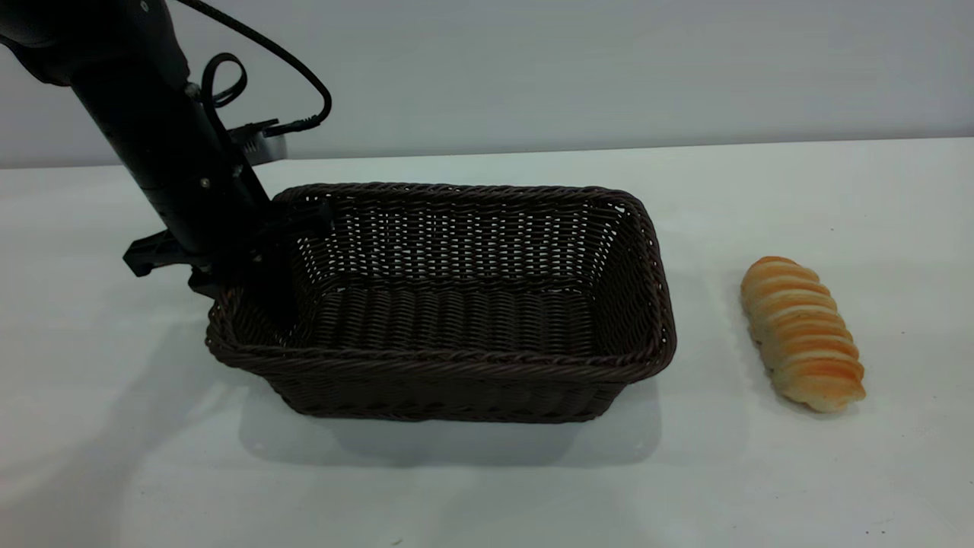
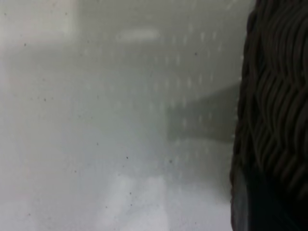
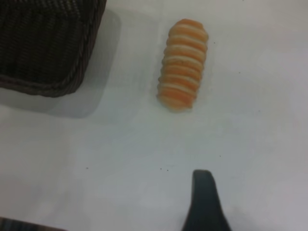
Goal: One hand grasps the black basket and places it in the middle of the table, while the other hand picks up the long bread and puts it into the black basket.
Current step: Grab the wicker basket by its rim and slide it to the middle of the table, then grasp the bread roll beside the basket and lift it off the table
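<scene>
The black basket (image 1: 456,304) stands empty, left of the middle of the white table (image 1: 487,487). My left gripper (image 1: 255,266) is at the basket's left end wall, one finger inside and one outside, opening at the rim. In the left wrist view the woven wall (image 2: 274,110) fills one side. The long bread (image 1: 803,332) lies on the table to the right of the basket, apart from it. It also shows in the right wrist view (image 3: 183,63), beside the basket's corner (image 3: 48,48). My right gripper shows only one finger (image 3: 204,199), above bare table short of the bread, and holds nothing.
The left arm (image 1: 160,144) slants down from the upper left with a looped cable. A grey wall runs behind the table's far edge (image 1: 609,148). Bare tabletop lies in front of the basket and around the bread.
</scene>
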Controlling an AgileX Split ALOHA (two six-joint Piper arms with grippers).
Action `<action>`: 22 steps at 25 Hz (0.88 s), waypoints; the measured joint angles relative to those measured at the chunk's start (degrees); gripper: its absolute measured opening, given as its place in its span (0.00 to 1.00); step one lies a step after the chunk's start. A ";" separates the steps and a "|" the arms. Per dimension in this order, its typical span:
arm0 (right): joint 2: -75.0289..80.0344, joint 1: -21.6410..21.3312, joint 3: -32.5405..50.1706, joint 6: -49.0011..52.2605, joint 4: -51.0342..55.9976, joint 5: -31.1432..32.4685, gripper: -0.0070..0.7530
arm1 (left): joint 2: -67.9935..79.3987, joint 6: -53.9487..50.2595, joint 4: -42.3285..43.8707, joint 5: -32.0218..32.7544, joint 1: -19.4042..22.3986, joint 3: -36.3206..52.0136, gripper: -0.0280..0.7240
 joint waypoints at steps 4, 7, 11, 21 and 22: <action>0.00 0.00 0.00 0.00 0.00 -0.05 0.71 | -1.80 -0.27 1.07 0.47 0.00 0.00 0.57; 0.00 0.00 0.00 0.00 0.00 -0.29 0.71 | -5.00 -2.27 5.28 2.18 0.00 -0.19 0.70; 0.28 0.00 0.00 0.00 0.07 -0.48 0.71 | -10.05 -6.39 13.11 6.12 0.00 -1.13 0.74; 27.36 0.00 -2.87 -16.04 18.08 -10.82 0.71 | -23.95 -8.81 19.41 12.30 0.00 -2.76 0.74; 31.18 0.00 -4.13 -17.57 19.58 -12.51 0.71 | -25.19 -8.81 19.41 12.61 0.00 -2.76 0.74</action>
